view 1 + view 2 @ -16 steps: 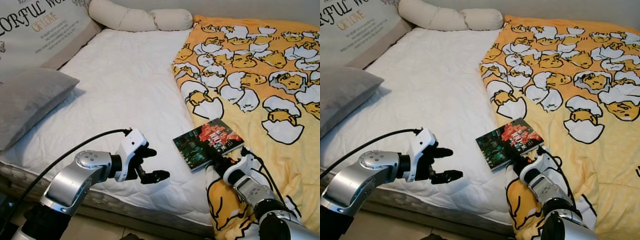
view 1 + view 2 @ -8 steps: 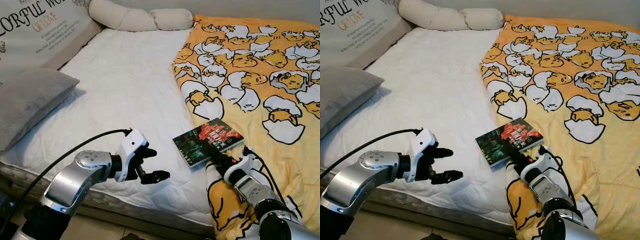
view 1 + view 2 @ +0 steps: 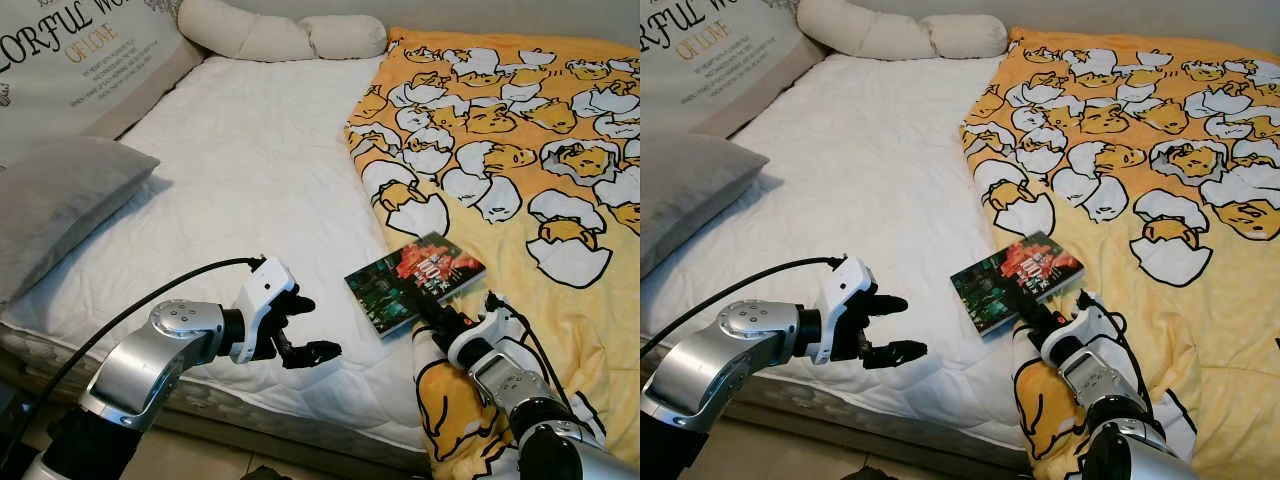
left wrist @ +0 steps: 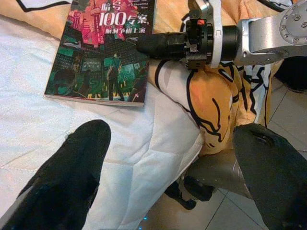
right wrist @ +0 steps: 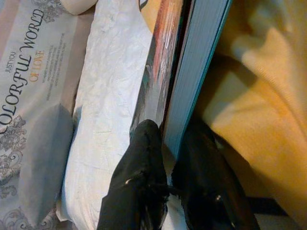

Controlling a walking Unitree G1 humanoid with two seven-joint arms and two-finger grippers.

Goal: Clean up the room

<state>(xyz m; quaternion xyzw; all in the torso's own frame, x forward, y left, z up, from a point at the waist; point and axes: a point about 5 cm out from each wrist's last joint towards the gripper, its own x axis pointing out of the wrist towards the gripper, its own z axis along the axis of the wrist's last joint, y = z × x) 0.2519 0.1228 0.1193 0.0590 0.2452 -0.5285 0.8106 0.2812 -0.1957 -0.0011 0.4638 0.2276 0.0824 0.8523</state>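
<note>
Book [image 3: 415, 282] is pinched at its near edge by our right gripper [image 3: 433, 313], and it has slid a little farther up the yellow blanket [image 3: 540, 150]. We seem ready to lift it. Our left gripper [image 3: 300, 328] stays spread over the white sheet [image 3: 250, 170].

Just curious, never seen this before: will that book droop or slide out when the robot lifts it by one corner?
The book looks thin and softcover, so it may droop somewhat. Its cover seems glossy, so the right gripper, pinching only the near edge, could slip.
</note>
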